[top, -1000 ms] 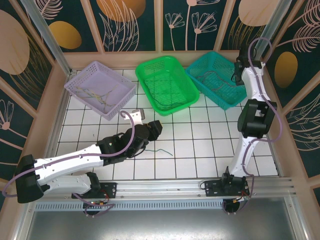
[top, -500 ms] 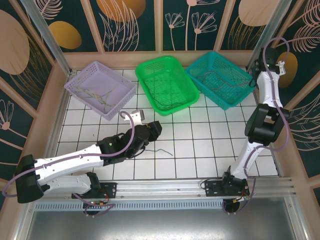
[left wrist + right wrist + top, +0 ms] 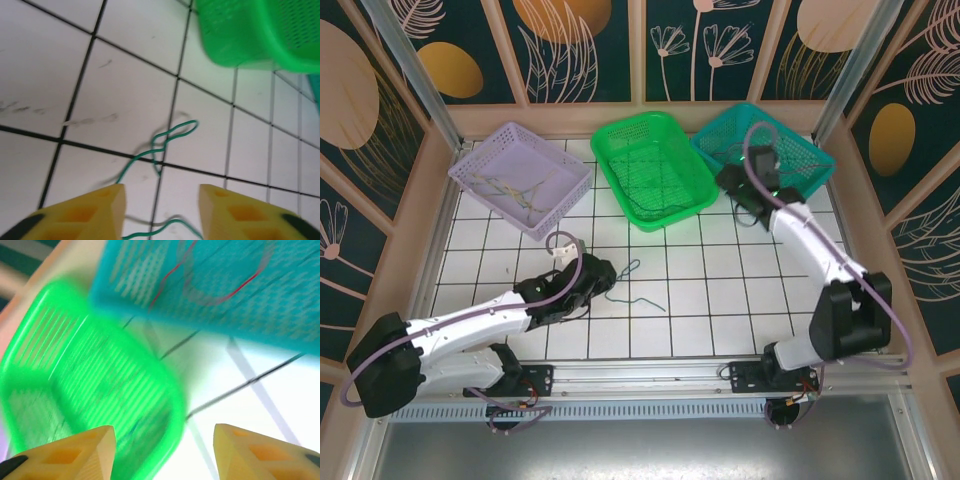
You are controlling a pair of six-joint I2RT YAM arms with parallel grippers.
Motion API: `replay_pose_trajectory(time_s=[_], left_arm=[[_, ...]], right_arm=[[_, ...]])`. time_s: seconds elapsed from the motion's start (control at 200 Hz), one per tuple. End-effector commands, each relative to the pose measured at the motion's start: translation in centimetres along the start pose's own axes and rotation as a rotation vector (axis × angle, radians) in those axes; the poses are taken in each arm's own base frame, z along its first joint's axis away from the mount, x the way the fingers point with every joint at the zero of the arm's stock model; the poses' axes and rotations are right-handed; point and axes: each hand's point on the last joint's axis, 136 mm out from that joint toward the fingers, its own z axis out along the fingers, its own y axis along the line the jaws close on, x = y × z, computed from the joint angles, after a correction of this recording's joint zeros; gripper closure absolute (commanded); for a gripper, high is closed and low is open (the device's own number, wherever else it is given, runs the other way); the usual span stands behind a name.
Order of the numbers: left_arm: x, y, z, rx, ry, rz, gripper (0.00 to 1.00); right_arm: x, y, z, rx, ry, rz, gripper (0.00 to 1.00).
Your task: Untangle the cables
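A green cable (image 3: pixel 625 282) lies loose on the white tiled table (image 3: pixel 720 300), near the middle and well short of the baskets, bent into a small loop with a wavy tail. The left gripper (image 3: pixel 160 200) hovers just over its near end. Its yellow fingers (image 3: pixel 102 205) are spread wide with nothing between them but the cable on the tiles below, ungripped. More thin yellowish cables (image 3: pixel 525 190) lie in the lilac basket (image 3: pixel 480 160) at the far left. A red cable (image 3: pixel 200 297), blurred but probably a single loop, lies in the teal basket (image 3: pixel 280 315) at the far right. The right gripper (image 3: pixel 162 440) hangs above the gap between that basket and the green basket (image 3: pixel 75 365), jaws wide apart and empty.
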Motion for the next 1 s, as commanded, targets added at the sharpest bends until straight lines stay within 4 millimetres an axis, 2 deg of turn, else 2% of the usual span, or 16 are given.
replay_pose_trajectory(time_s=[0.0, 0.12, 0.18, 0.225, 0.315, 0.425, 0.51, 0.626, 0.776, 0.996], left_arm=[[0.2, 0.9, 0.1, -0.014, 0.024, 0.002, 0.65], [-0.5, 1.8, -0.8, -0.027, -0.002, -0.023, 0.68], [-1.1, 2.1, -1.5, -0.032, -0.029, -0.043, 0.69], [-1.6, 2.0, -2.2, -0.024, -0.049, -0.054, 0.69], [-2.4, 2.0, -3.2, -0.013, -0.08, -0.073, 0.7], [-2.4, 1.6, -3.5, 0.009, -0.072, -0.079, 0.7], [-2.0, 1.4, -3.3, 0.02, -0.052, -0.083, 0.71], [-1.7, 1.1, -3.3, 0.032, -0.036, -0.084, 0.71], [-1.9, 0.7, -3.4, 0.039, -0.036, -0.071, 0.71], [-1.6, 0.4, -3.0, 0.042, -0.021, -0.059, 0.71]], right_arm=[[9.6, 1.3, 0.0, -0.066, 0.188, -0.186, 0.53], [19.0, 4.2, -2.2, -0.213, 0.31, -0.49, 0.52], [22.3, 4.6, -2.7, -0.233, 0.373, -0.6, 0.51], [23.8, 4.3, -2.6, -0.214, 0.412, -0.642, 0.5], [24.3, 3.3, -1.3, -0.111, 0.453, -0.615, 0.5], [24.9, 3.8, 0.0, -0.048, 0.49, -0.493, 0.5], [25.8, 5.4, 0.7, -0.094, 0.519, -0.385, 0.52], [25.6, 6.9, 2.0, -0.102, 0.48, -0.354, 0.52], [25.6, 7.3, 3.1, -0.112, 0.417, -0.543, 0.53], [27.1, 6.3, 3.9, -0.188, 0.442, -0.893, 0.54]])
